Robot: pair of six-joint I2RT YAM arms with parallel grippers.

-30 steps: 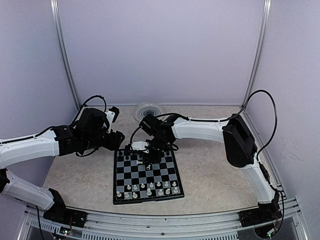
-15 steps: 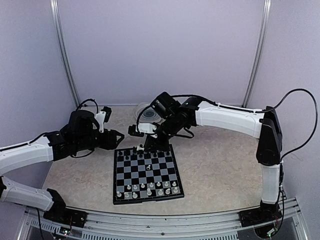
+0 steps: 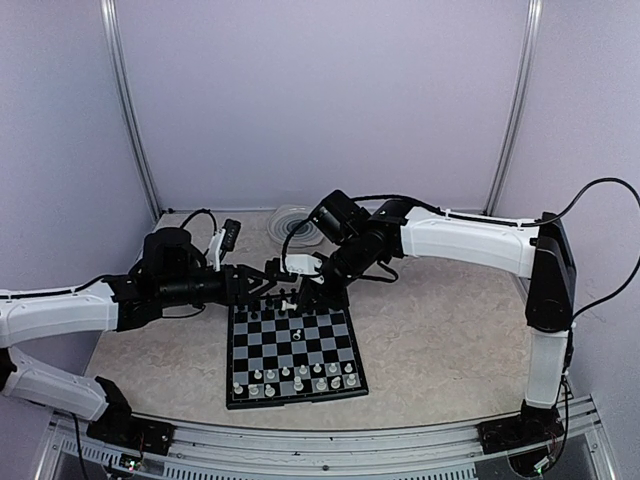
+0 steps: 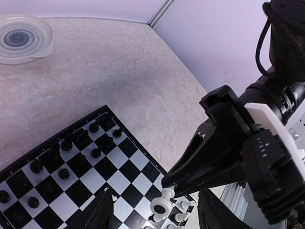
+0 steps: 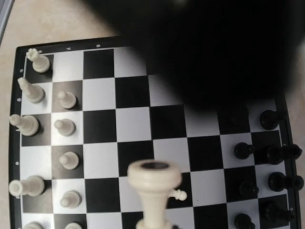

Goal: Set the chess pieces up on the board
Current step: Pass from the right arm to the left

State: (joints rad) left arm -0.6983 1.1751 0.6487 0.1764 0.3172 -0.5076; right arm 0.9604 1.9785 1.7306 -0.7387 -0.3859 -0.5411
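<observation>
Top: left gripper (image 3: 263, 284) and right gripper (image 3: 299, 294) hover over the far edge of the board (image 3: 292, 352). Black men (image 3: 255, 314) sit just beneath my fingertips. Cream ranks (image 3: 300, 380) stand well nearer, with gaps.
Left wrist: left fingers (image 4: 102, 212) apart, empty.
Right wrist: right fingers clamped on a cream piece (image 5: 153, 183), not yet placed. Mostly done, I judge.

Around me stand plain pale lilac walls (image 3: 320, 100), joined at the back corners by slim silver posts (image 3: 130, 110). Under me lies a beige, marble-patterned tabletop (image 3: 440, 330), evenly lit with soft shadows, and a ribbed metal rail (image 3: 330, 440) runs along its near edge
</observation>
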